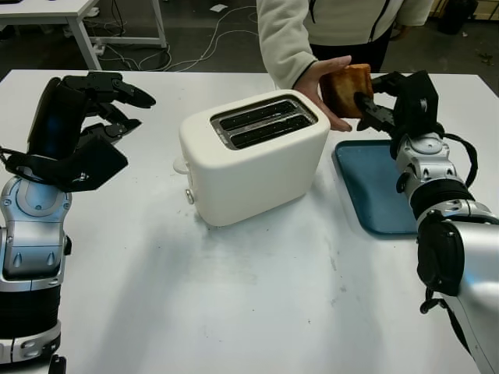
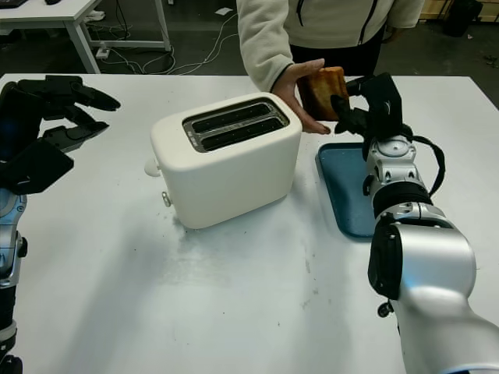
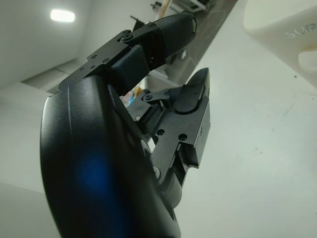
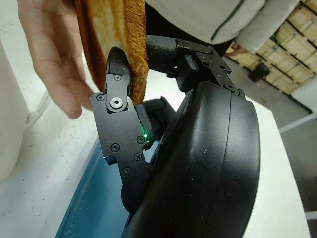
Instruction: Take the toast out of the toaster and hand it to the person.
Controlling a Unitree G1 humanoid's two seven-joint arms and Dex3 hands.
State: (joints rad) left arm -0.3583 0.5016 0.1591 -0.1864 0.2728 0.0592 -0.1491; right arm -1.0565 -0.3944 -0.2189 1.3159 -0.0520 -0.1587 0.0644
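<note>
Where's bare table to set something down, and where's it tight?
Free: the wide stretch of white table in front of the toaster, between both arms. Also bare between the toaster and the open left hand. Crowded: behind the blue tray, where the right hand, toast and person's hand meet.

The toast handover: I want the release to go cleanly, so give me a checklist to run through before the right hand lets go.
1. Right hand grips the toast: ok, fingers pinch its edge.
2. Person's hand is at the toast: ok, palm cupped against it.
3. Person's fingers closed on the toast: cannot tell.
4. Toast clear of the toaster: ok, held behind it, both slots empty.
5. Something under the handover if it drops: not ok, the blue tray lies nearer the robot.
6. Left hand out of the way: ok, open, raised over the table's far left side.
</note>
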